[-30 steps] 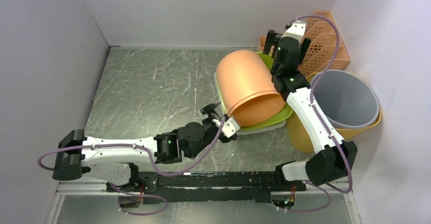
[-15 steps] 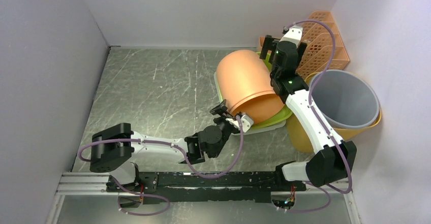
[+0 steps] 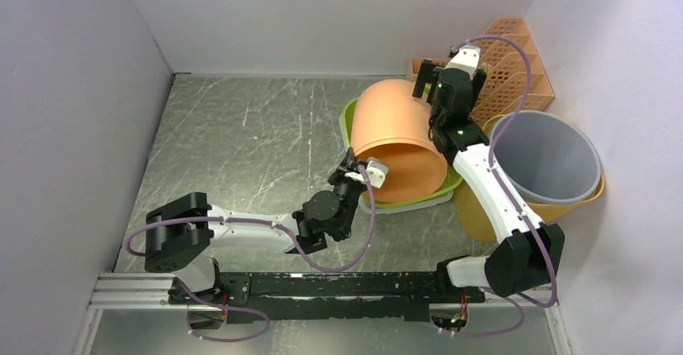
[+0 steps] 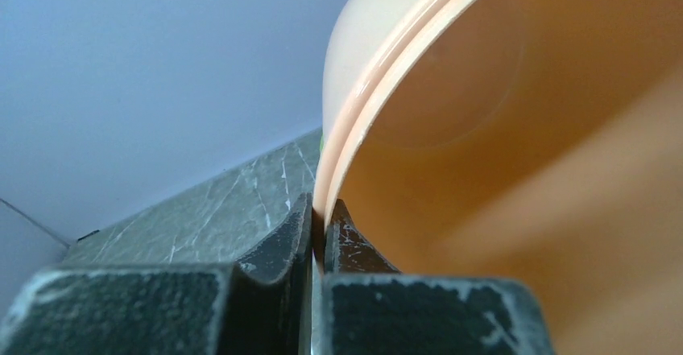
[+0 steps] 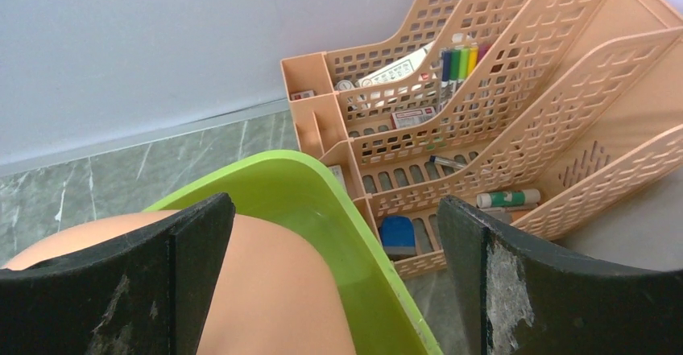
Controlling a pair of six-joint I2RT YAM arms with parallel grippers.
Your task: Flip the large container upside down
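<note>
Left hand pinches the bucket rim, likely as pivot for the flip. Bucket lies tilted on the tray, centre-right. Right hand spread wide over its base, gripping nothing.

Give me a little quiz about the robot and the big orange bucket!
1. True or false: the left claw pinches the rim of the bucket.
2. The right claw is: A) open, B) shut on the bucket, C) shut on a pen.
3. Fill in: the bucket lies tipped over on a ____ tray.

Key: 1 true; 2 A; 3 green.
</note>
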